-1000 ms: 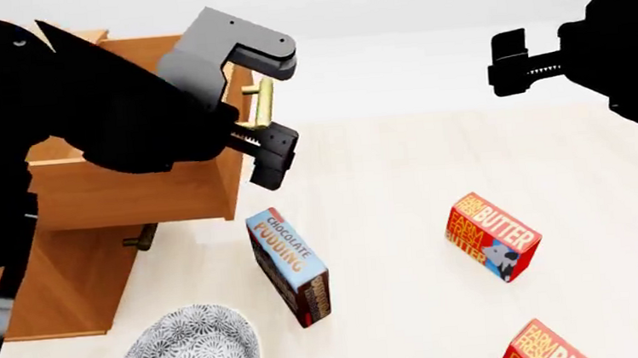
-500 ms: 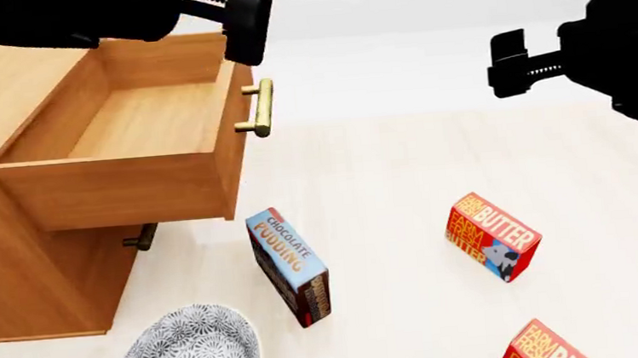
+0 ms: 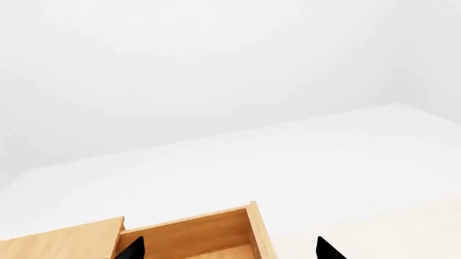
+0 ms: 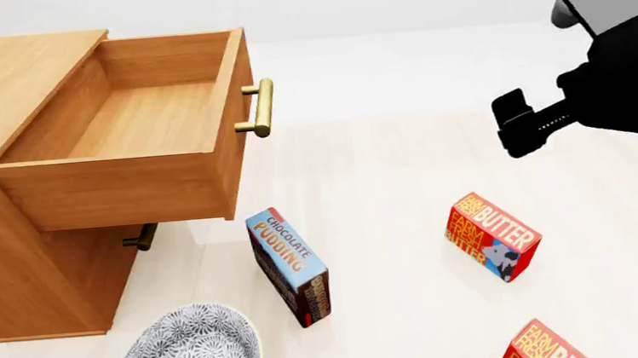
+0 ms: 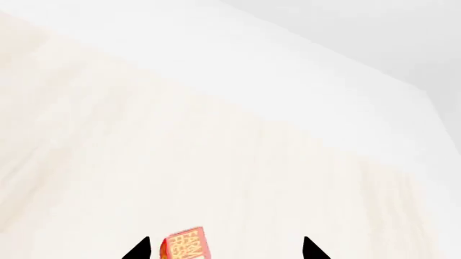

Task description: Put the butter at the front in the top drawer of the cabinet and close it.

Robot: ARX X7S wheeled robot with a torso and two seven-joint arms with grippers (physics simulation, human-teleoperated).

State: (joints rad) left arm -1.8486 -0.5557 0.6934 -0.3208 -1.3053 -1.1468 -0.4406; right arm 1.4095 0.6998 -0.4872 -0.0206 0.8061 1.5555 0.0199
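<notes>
The cabinet (image 4: 28,253) stands at the left, its top drawer (image 4: 143,116) pulled out and empty, brass handle (image 4: 256,107) facing right. One red butter box (image 4: 493,236) lies on the pale floor at the right. A second butter box (image 4: 541,345) lies nearer me, cut by the lower edge. My right gripper (image 4: 518,126) hangs open above the floor, far over the boxes; its wrist view shows a butter box (image 5: 183,245) well beyond the open tips (image 5: 224,251). My left gripper (image 3: 228,251) is open above the drawer (image 3: 194,237); in the head view only a sliver shows.
A blue-topped chocolate pudding box (image 4: 289,265) lies on its side just right of the cabinet's front. A grey patterned plate (image 4: 190,353) sits near the lower left. The lower drawer's handle (image 4: 139,238) shows under the open drawer.
My left arm has lifted off the drawer handle and gone up out of the head view. The right gripper has dropped lower. The drawer stays pulled out.
</notes>
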